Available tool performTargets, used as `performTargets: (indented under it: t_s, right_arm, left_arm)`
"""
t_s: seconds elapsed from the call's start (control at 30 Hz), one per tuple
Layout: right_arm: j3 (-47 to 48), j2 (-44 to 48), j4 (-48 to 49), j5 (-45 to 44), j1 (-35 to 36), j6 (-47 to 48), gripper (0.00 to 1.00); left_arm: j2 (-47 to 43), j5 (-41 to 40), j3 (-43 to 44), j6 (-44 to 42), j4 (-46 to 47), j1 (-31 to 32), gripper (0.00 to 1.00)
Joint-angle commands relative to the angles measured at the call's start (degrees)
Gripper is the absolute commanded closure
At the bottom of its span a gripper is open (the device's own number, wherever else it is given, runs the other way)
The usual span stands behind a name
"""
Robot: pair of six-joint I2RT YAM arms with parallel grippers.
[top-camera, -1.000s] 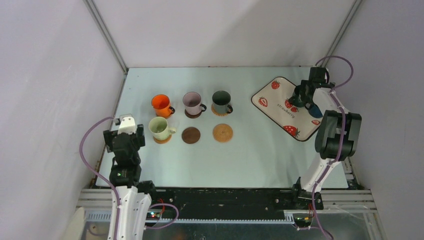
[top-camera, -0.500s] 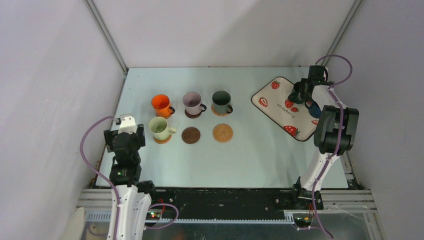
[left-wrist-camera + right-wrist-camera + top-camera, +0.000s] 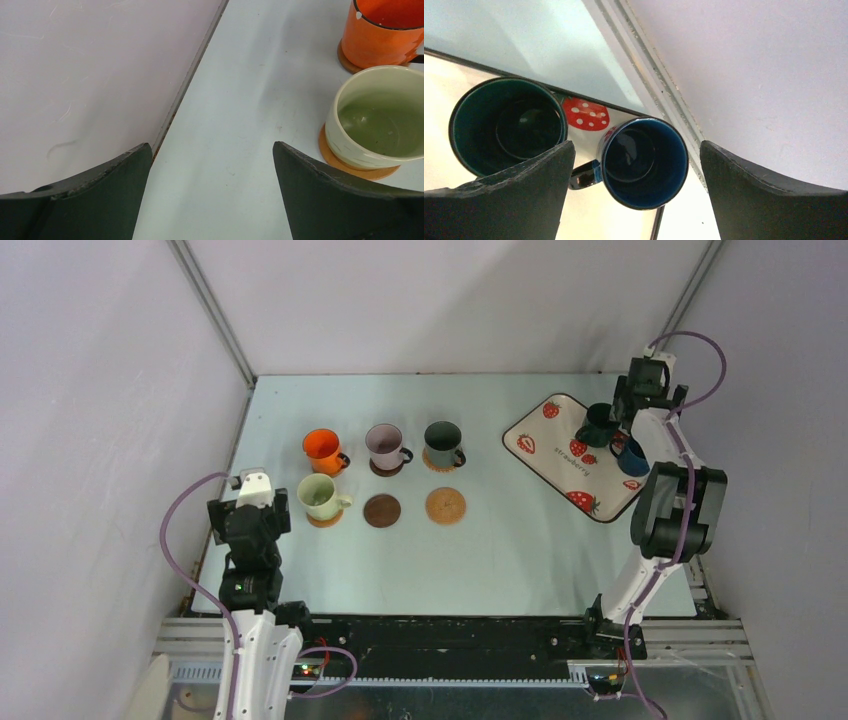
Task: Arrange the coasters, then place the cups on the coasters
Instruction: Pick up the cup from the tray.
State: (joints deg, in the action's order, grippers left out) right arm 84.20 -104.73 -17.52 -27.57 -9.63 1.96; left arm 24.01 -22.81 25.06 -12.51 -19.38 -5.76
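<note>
Left gripper (image 3: 211,150) gapes wide, empty, near the pale cup (image 3: 319,496) on its disc (image 3: 367,173). Brown coaster (image 3: 382,510) and tan coaster (image 3: 445,505) lie bare beside it. Behind them, orange cup (image 3: 322,447), mauve cup (image 3: 383,443) and dark cup (image 3: 441,440) sit on coasters. Far right, right gripper (image 3: 636,147) hangs wide above navy cup (image 3: 632,456) and green cup (image 3: 600,424) on the tray (image 3: 540,435).

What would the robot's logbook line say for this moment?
right gripper: open, over navy cup on tray | left gripper: open, near pale green cup | dark brown coaster, tan coaster: bare

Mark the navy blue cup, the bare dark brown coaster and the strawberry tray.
navy blue cup (image 3: 643,162): right wrist view, inside bottom.
bare dark brown coaster (image 3: 382,510): top external view, disc centre.
strawberry tray (image 3: 545,431): top external view, bare white surface.
</note>
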Motion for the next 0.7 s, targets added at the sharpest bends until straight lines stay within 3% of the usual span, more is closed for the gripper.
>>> performTargets:
  t_s: [0.0, 0.17, 0.2, 0.27, 0.67]
  right_arm:
    - [5.3, -2.4, 0.4, -3.2, -0.9, 0.6, 0.01]
    - [7.0, -6.2, -0.5, -4.5, -0.7, 1.7, 0.02]
    - [6.9, -6.6, -0.3, -4.9, -0.5, 2.4, 0.08]
    - [6.5, -6.8, 0.5, -5.4, -0.3, 3.1, 0.11]
    - [5.9, -6.5, -1.9, -4.3, 0.3, 4.6, 0.09]
  left_arm:
    - [0.2, -0.9, 1.4, 0.1, 2.3, -0.3, 0.02]
    - [0.6, -0.9, 1.3, 0.1, 2.5, -0.3, 0.02]
    - [0.6, -0.9, 1.3, 0.1, 2.5, -0.3, 0.02]
    - [0.5, -0.9, 1.3, 0.0, 2.7, -0.3, 0.02]
    - [0.3, -0.8, 1.4, 0.0, 2.4, -0.4, 0.02]
